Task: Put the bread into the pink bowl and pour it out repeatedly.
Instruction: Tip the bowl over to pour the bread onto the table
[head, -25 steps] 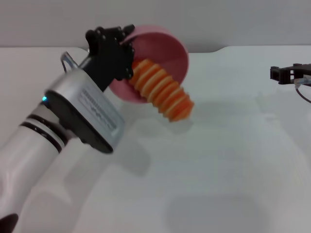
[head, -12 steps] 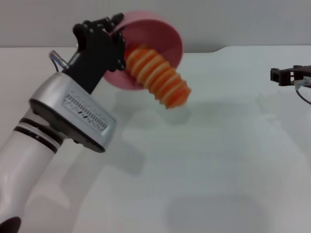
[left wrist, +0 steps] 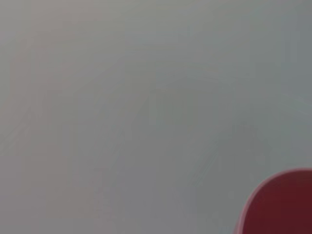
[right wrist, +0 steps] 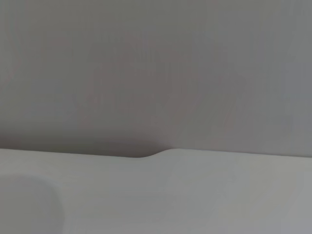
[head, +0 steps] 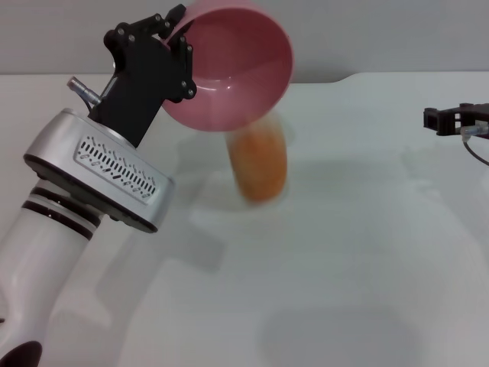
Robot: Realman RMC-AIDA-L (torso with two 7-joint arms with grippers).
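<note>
We see the left gripper (head: 177, 46), a black-fingered clamp on a silver and white arm, raised above the white table (head: 344, 252) and clenched on the rim of the round, deep, smooth pink plastic bowl (head: 233, 69). The bowl is tipped steeply on its side, its glossy inside turned toward us and showing nothing in it; in the left wrist view only a dark pinkish-red curve of it (left wrist: 280, 204) shows at one corner. Just below the bowl's lower edge is the elongated orange-golden toy bread loaf (head: 260, 164), out of the bowl and blurred, so its ridges cannot be made out; it reads as a soft orange oblong standing roughly lengthwise away from the bowl, over or on the table, and we cannot tell whether it touches the surface. Well apart from the bowl, at the table's far right side, the dark right gripper (head: 457, 118) is parked; whether it is open we cannot tell.
</note>
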